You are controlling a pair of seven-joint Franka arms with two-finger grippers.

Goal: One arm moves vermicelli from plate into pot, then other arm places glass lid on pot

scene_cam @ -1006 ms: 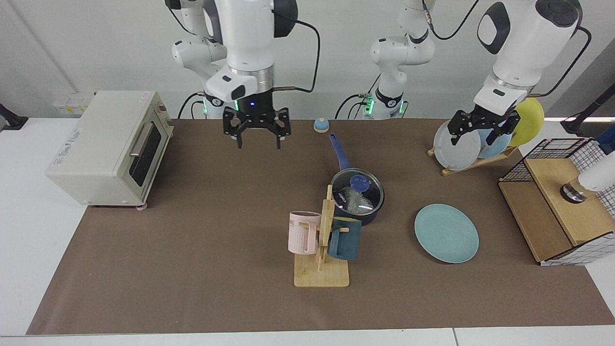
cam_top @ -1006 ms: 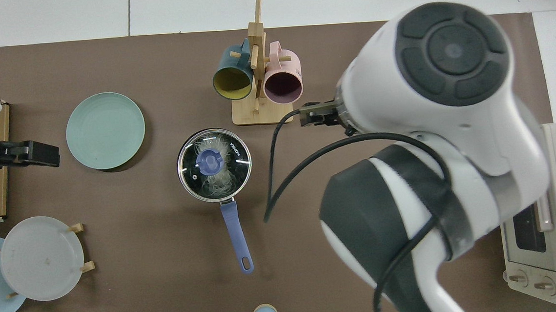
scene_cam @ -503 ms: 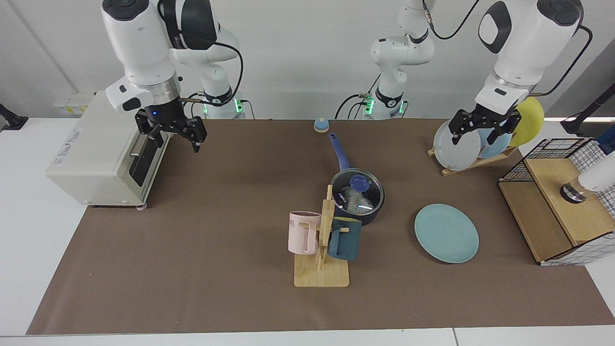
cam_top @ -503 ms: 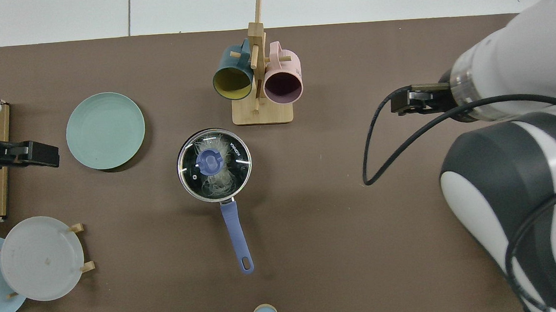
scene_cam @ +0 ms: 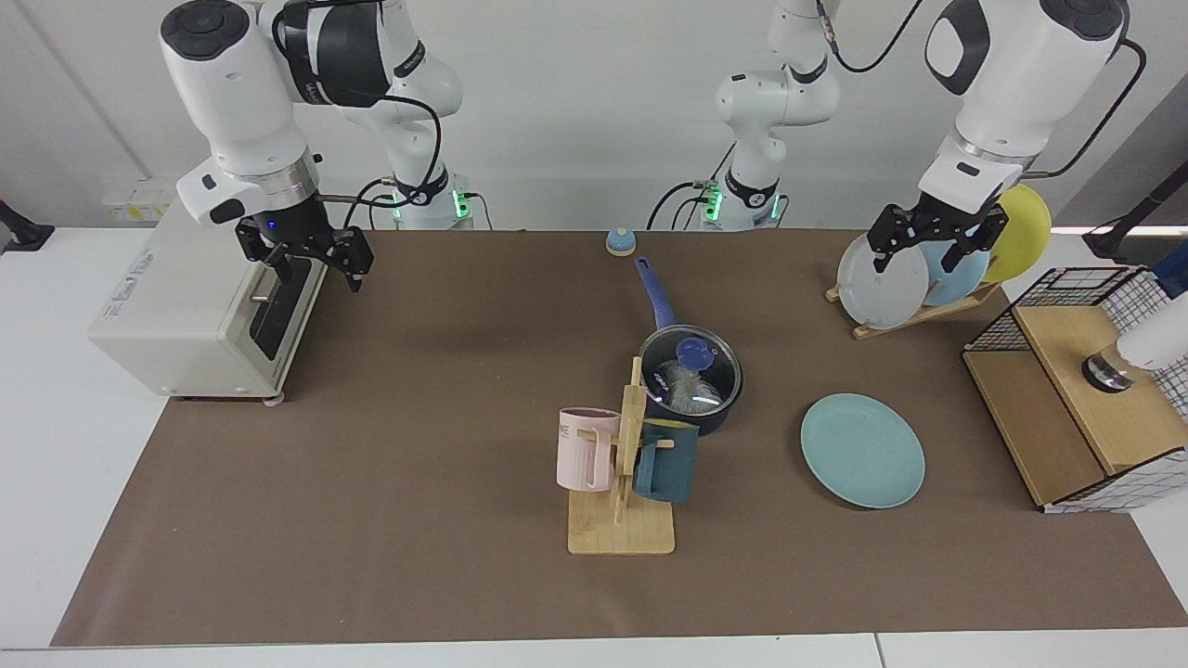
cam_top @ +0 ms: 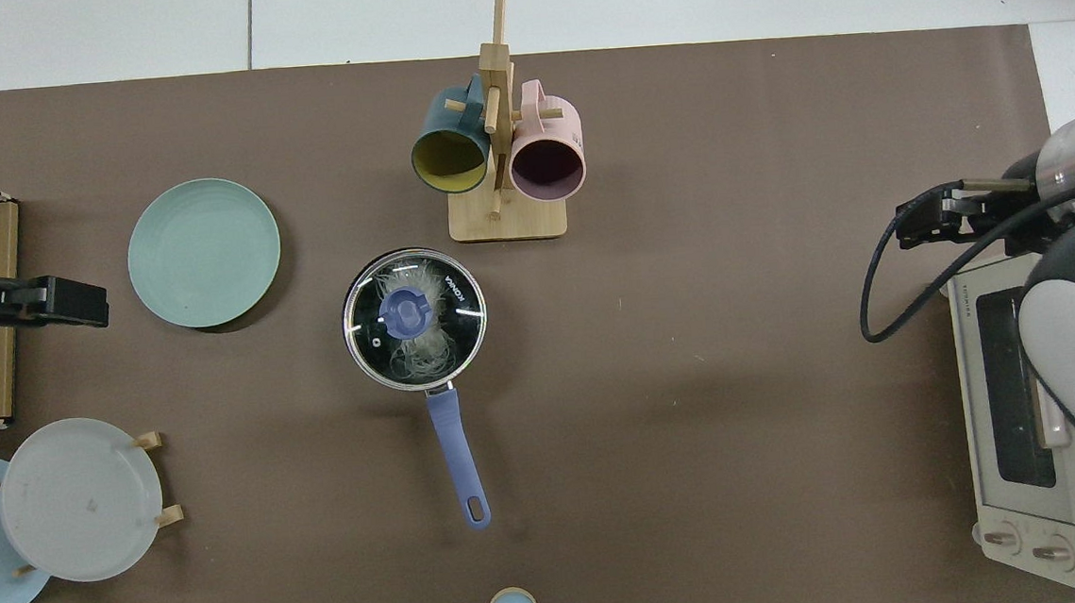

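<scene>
Round glass lid [scene_cam: 690, 373] with blue knob sits on the dark pot [cam_top: 414, 318], wispy white vermicelli [cam_top: 423, 352] inside; flat teal plate [scene_cam: 862, 450] lies bare. Right gripper [scene_cam: 304, 263], fingers spread and empty, hangs beside the boxy toaster oven [scene_cam: 204, 288]; left gripper [scene_cam: 936, 241], likewise spread, hangs at the plate rack [scene_cam: 914, 311]

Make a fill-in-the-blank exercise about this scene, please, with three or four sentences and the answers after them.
1. The glass lid sits on the ____.
2. The vermicelli lies inside the pot, so the teal plate is ____.
3. The right tool hangs open in front of the ____.
4. The left tool hangs open above the rack of ____.

Answers: pot; empty; toaster oven; plates
</scene>
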